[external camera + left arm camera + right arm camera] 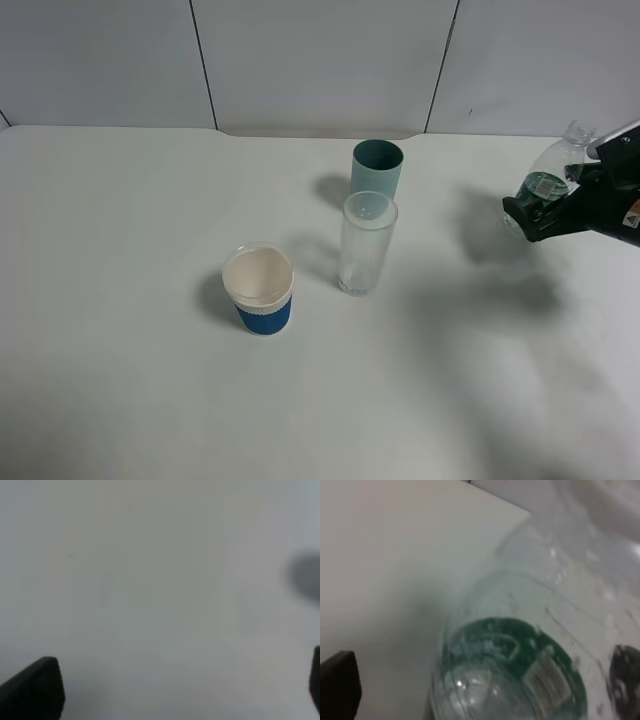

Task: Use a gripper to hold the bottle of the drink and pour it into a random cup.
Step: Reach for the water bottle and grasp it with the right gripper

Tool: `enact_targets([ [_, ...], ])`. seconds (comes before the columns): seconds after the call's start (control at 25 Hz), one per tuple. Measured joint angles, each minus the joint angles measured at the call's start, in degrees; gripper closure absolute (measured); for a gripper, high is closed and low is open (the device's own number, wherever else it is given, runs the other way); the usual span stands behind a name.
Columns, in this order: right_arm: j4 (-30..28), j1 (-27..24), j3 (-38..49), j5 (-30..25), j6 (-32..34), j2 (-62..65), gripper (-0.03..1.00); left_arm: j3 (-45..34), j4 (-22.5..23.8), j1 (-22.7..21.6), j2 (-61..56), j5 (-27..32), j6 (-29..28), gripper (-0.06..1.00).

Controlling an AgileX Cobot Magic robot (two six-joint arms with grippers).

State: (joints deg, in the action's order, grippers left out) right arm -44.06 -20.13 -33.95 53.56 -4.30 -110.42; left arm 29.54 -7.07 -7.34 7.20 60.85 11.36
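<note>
My right gripper point(540, 208) is shut on the clear bottle point(553, 178) with the dark green label and holds it above the table at the far right, tilted with its open neck up and to the right. The bottle fills the right wrist view point(520, 650). The teal cup point(377, 170) stands upright near the table's back middle, well left of the bottle. My left gripper point(180, 690) does not show in the high view. Its wrist view shows two dark fingertips point(35, 687) far apart over bare white table, with nothing between them.
A tall clear glass tumbler point(366, 243) stands just in front of the teal cup. A white paper cup with a blue sleeve point(259, 289) stands front left of it. The white table point(130, 220) ends at a panelled back wall.
</note>
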Motion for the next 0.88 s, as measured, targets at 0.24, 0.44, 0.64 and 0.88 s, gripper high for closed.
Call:
enact_targets([
  [0.24, -7.0, 0.0, -3.1, -1.2, 2.8, 0.0, -0.02, 0.0, 0.0, 0.0, 0.0, 0.0, 0.0, -0.05],
  [0.44, -8.0, -0.1, -3.1, -1.4, 5.8, 0.0, 0.05, 0.0, 0.0, 0.0, 0.0, 0.0, 0.0, -0.05],
  [0.64, -8.0, -0.2, -3.1, -2.0, 6.4, 0.0, 0.16, 0.0, 0.0, 0.0, 0.0, 0.0, 0.0, -0.05],
  [0.88, -8.5, -0.2, -3.1, -3.9, 7.4, 0.0, 0.40, 0.0, 0.0, 0.0, 0.0, 0.0, 0.0, -0.05],
])
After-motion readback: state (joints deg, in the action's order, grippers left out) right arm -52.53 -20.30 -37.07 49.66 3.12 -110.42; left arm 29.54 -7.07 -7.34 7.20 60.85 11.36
